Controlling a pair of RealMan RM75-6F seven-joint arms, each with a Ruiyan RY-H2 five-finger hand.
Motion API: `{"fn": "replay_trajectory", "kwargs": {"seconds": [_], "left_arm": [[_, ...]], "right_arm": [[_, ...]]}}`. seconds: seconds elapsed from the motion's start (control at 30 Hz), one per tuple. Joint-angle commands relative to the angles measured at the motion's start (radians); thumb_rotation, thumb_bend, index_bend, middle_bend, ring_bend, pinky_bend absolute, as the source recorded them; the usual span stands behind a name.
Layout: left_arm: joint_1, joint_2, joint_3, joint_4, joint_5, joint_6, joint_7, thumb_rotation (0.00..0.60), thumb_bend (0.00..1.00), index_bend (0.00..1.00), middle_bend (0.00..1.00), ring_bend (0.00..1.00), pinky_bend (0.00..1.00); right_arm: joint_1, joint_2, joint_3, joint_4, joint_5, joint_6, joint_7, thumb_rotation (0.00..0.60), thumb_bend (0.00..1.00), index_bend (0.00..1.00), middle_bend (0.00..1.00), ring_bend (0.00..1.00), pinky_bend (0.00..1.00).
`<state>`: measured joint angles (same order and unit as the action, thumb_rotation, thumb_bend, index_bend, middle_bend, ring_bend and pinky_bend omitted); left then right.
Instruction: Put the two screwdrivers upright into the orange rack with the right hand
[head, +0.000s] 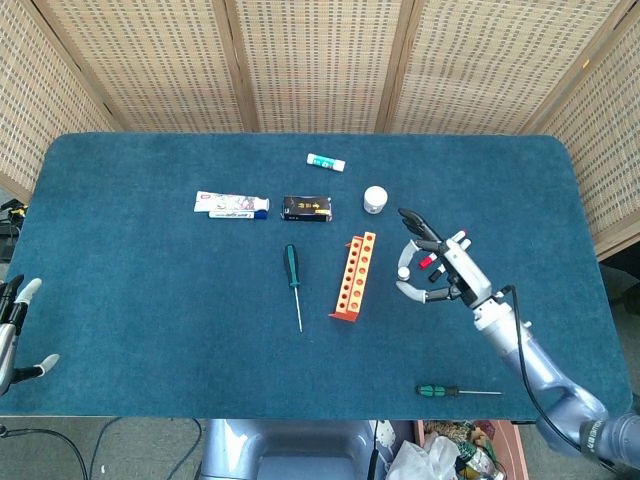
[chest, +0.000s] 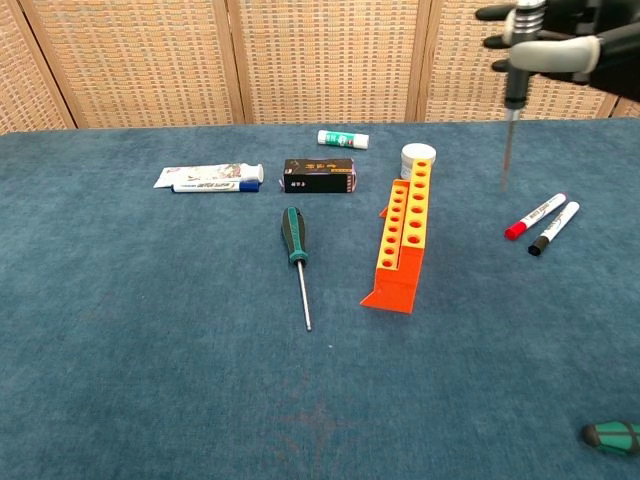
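Head view is showing the right hand (head: 440, 268) hovering above the blue-carpeted bench (head: 150, 300), just to the right of the orange plastic rack with rows of holes (head: 354, 276) and over the red-capped white marker (chest: 535, 215) and the black-capped white marker (chest: 553, 228). Its fingers (head: 418, 228) are curving and closed with the thumb on a screwdriver's silver-and-black handle, and they are touching nothing on the bench. In the chest view the same hand is sitting high at the top right edge, and the held screwdriver's thin grey shaft (chest: 506, 140) is hanging straight down from it. The green-and-black-handled screwdriver (head: 292, 275) is lying flat just left of the rack, tip pointing toward the near edge. The small green-handled screwdriver (head: 455, 391) is lying flat near the front edge, well apart from the hand. The rack is holding nothing. The left hand (head: 15, 330) is resting off the bench's left corner, fingers apart and gripping nothing. Behind the rack, a white toothpaste tube (head: 232, 204), a black rectangular box (head: 307, 207), a white round jar (head: 375, 199) and a white-and-teal stick (head: 325, 162) are lying.
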<state>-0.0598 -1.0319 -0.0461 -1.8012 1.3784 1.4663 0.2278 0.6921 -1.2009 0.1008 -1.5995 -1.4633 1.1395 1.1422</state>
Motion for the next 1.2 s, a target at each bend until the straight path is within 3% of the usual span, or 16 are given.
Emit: {"fn": "replay_trajectory", "kwargs": {"seconds": [0.03, 0.67, 1.2], "left_arm": [[0.0, 0.0, 0.001, 0.0, -0.001, -0.001, 0.001, 0.6, 0.0, 0.0, 0.0, 0.0, 0.0], [-0.004, -0.001, 0.001, 0.0, -0.008, -0.007, 0.002, 0.6, 0.0, 0.0, 0.0, 0.0, 0.0], [-0.005, 0.001, 0.001, 0.001, -0.01, -0.008, -0.002, 0.6, 0.0, 0.0, 0.0, 0.0, 0.0]], "right_arm": [[0.018, -0.039, 0.033, -0.027, 0.049, -0.061, 0.016, 0.6, 0.37, 0.64, 0.0, 0.0, 0.0], [0.015, -0.152, 0.096, -0.018, 0.1, -0.117, -0.067, 0.6, 0.4, 0.66, 0.03, 0.0, 0.0], [0.009, -0.19, 0.125, -0.011, 0.097, -0.14, -0.096, 0.6, 0.41, 0.66, 0.04, 0.0, 0.0]]}}
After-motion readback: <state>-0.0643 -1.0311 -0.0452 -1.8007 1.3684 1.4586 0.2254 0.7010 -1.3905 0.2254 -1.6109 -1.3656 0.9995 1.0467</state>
